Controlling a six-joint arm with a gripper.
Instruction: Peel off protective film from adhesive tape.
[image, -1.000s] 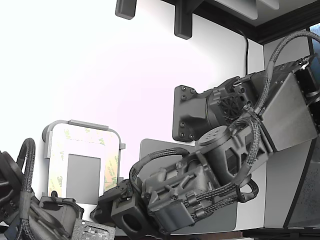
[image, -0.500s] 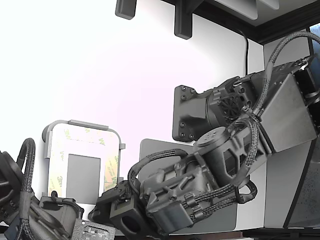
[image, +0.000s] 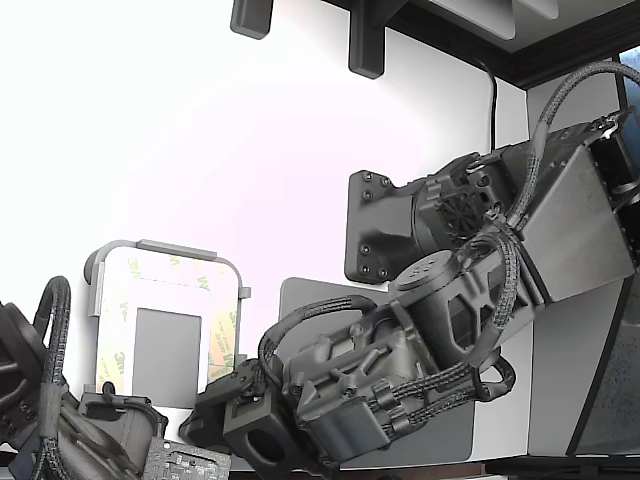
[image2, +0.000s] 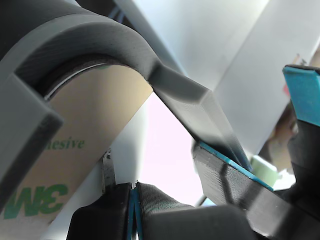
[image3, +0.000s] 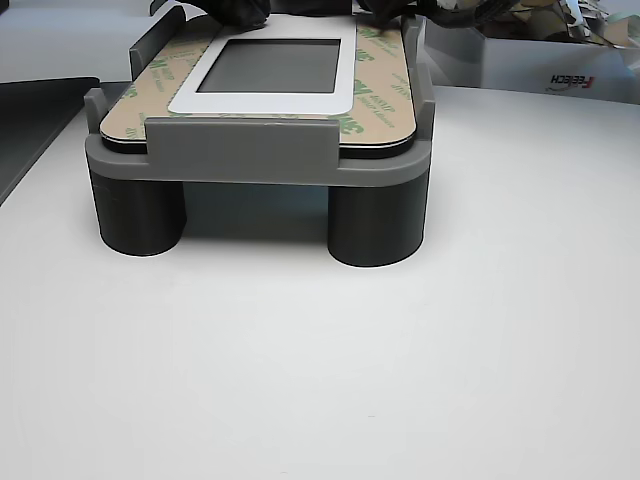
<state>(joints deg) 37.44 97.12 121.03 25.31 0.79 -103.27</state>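
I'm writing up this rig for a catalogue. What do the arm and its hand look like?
The dark-grey, blocky plastic arm carries bundles of braided black cables and a plate with visible screws. The hand is dark grey with thin turquoise fingertip pads.

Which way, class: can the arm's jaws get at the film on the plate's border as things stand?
Probably yes. In the wrist view the protective film lies right beside the gripper, with only the corner of the grey holder frame arching close over it, which could crowd them.

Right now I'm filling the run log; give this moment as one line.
stage: reaching for liner | film: still on the plate | holder: standing on table | fingers: at holder edge, grip unclear
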